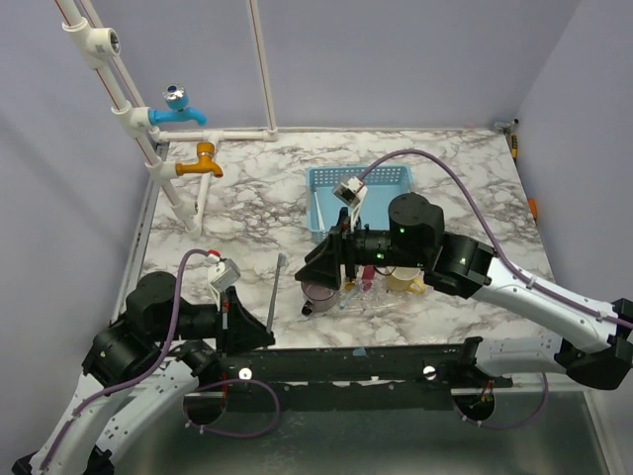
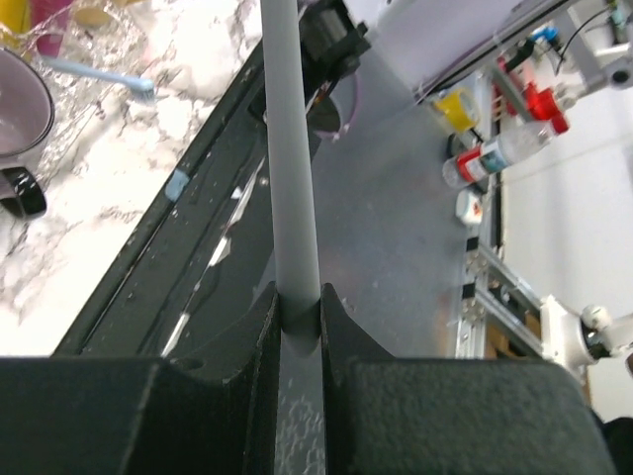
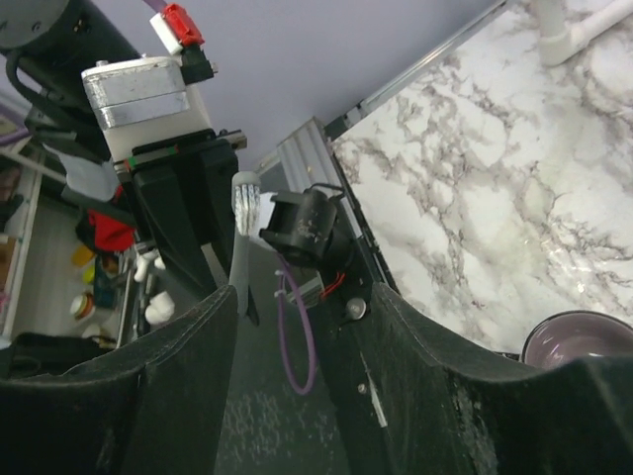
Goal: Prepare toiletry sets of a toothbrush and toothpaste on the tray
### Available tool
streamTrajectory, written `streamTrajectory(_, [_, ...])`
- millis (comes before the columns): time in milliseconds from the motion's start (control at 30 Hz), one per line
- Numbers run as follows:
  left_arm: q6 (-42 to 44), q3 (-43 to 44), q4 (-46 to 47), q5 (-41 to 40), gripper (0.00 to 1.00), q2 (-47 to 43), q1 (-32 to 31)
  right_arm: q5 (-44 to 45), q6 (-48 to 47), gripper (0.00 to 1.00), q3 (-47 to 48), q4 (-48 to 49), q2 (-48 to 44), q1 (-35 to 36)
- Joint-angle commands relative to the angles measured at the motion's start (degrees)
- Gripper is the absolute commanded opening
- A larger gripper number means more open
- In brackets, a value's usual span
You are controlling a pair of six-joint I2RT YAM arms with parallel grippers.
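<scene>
My left end effector point(image 2: 299, 297) is clamped on the grey toothbrush point(image 2: 292, 178) near one end of its handle. In the left wrist view the long axis runs straight out from between the fingers and off the top of the picture. From the top camera the brush is held over the worktop point(image 1: 247, 198), pointing away from the arm bases and leaning slightly right. Its white bristle head is the free end, as my right wrist view shows.

My right end effector point(image 3: 302, 297) stands with its fingers well apart and nothing between them, above the mauve cup point(image 1: 318, 292).

A light blue toothbrush point(image 2: 99, 74) lies flat just beside that cup, bristle head toward the near edge. It seems to sit on a clear tray, though I can barely trace the tray's outline. A magenta-pink toothpaste tube point(image 1: 368, 281) shows just under the right arm, mostly covered, so I cannot tell which way it points. The yellow shape next to it is also half hidden, and I cannot make out what it is. A blue basket point(image 1: 321, 193) sits further back, partly behind the right arm.
</scene>
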Motion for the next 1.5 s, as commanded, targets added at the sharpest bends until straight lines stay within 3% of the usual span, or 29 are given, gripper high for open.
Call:
streamTrajectory(0, [8.39, 2.38, -11.86, 0.99, 0.00, 0.16, 0.18, -10.01, -3.11, 0.60, 3.32, -7.48, 1.95, 0.09])
streamTrajectory(167, [9.07, 1.90, -12.25, 2.50, 0.00, 0.75, -0.74, -14.02, -3.63, 0.61, 6.31, -8.94, 3.84, 0.03])
streamTrajectory(600, [9.64, 1.66, -13.09, -2.93, 0.00, 1.91, -8.30, -18.86, -5.61, 0.60, 12.31, -12.76, 10.11, 0.03])
streamTrajectory(1100, [9.64, 1.53, -12.91, -5.42, 0.00, 3.22, -10.63, -23.36, -5.53, 0.42, 11.11, -12.25, 11.99, 0.09])
streamTrajectory(1467, [9.64, 1.36, -12.71, -5.16, 0.00, 4.02, -10.82, -25.22, -5.29, 0.00, 9.98, -10.67, 12.44, 0.07])
